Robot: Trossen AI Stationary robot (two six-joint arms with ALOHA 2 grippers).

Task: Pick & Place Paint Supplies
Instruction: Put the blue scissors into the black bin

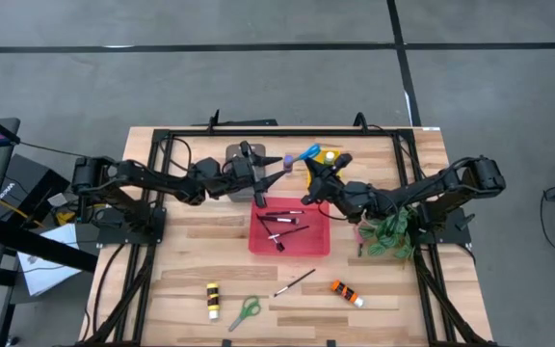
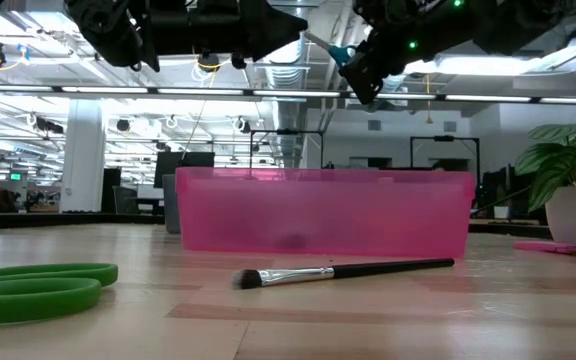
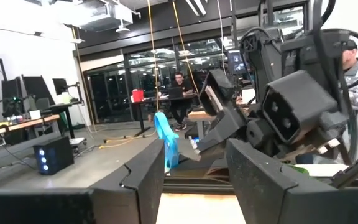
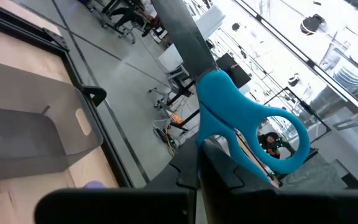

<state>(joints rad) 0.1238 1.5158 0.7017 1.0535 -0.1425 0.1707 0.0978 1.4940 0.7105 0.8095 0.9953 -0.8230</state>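
**Blue scissors held aloft over the back of the table**

From above: the right gripper (image 1: 314, 173) sits near the back edge of the red tray (image 1: 322, 243), fingers clamped on the blue scissors (image 1: 307, 154), whose handles point toward the far side of the table. The left gripper (image 1: 270, 180) faces it from the other side, just beside the grey tray (image 1: 234, 154), with a purple item (image 1: 288, 159) close by. Inside the red tray lie several paintbrushes (image 1: 279, 219). On the bare wood nearer the front: a yellow tube (image 1: 213, 300), green scissors (image 1: 245, 311), a loose paintbrush (image 1: 295, 282) and an orange tube (image 1: 347, 292). The plant (image 1: 390, 234) stands at the right.

Down at table height: both arms hang well above the pink-looking tray (image 2: 318, 212); the loose brush (image 2: 343, 271) lies in front of it, green scissor handles (image 2: 38, 287) at the near left.

Left wrist: its two dark fingers (image 3: 143, 186) stand apart with nothing between them, and beyond them the blue scissors (image 3: 167, 143) stick out of the other arm's gripper (image 3: 205, 135).

Right wrist: the blue handle loop (image 4: 253, 134) fills the view, gripped tight just past the fingers, grey tray (image 4: 30, 137) below on the wood.
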